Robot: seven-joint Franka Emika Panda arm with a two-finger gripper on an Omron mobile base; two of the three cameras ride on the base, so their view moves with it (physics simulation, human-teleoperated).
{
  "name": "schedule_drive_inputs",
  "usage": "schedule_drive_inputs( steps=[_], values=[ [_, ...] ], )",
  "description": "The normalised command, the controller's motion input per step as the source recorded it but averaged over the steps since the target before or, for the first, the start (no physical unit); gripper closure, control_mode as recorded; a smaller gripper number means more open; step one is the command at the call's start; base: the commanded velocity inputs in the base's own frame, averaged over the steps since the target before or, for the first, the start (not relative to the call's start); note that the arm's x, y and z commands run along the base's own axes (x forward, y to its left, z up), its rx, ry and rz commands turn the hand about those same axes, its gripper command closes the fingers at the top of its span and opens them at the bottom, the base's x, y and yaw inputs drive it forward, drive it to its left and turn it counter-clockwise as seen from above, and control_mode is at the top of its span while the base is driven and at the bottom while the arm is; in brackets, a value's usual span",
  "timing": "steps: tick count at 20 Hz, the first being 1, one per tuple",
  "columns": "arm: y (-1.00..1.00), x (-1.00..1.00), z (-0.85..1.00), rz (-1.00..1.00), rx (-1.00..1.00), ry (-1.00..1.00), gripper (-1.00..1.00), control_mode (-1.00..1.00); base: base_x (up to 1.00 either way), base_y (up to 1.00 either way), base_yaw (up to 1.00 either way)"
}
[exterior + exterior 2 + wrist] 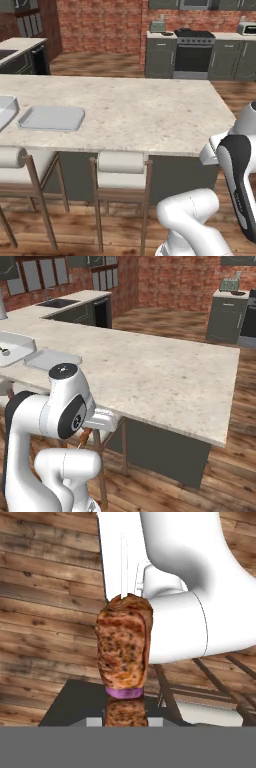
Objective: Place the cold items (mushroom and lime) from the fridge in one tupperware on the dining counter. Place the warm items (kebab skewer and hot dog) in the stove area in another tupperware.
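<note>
The gripper (125, 719) is closed on the kebab skewer (124, 647): in the hand view the browned meat pieces and a purple slice lie crosswise to the gripper axis, with wooden floor and a stool frame behind them. In the right base view a small brown part of the kebab skewer (85, 437) shows below the wrist, under the near edge of the dining counter (165, 381) and beside a stool (100, 456). The load is therefore carried low, off the counter, and the step in hand is judged to be transport to a container. The flat grey tupperware (51, 118) lies near the left end of the counter, close to its near edge; a second tupperware (6, 111) sits at the far left, cut by the frame, and a mushroom can be seen in it. Raise the hand clear of the counter edge and the stool backs before moving sideways; the protruding skewer would strike the edge first. Approach the chosen container from above, lower the skewer until it lies along the base, and only then release. The container with the mushroom is the one for the cold items.
</note>
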Motion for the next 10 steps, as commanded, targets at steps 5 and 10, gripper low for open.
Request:
schedule_drive_inputs(
  steps=[5,10],
  values=[
    [0.0,0.0,0.0,0.0,0.0,0.0,1.0,1.0,0.0,0.97,-0.08],
    [0.0,0.0,0.0,0.0,0.0,0.0,1.0,1.0,0.0,0.82,-0.17]
  ],
)
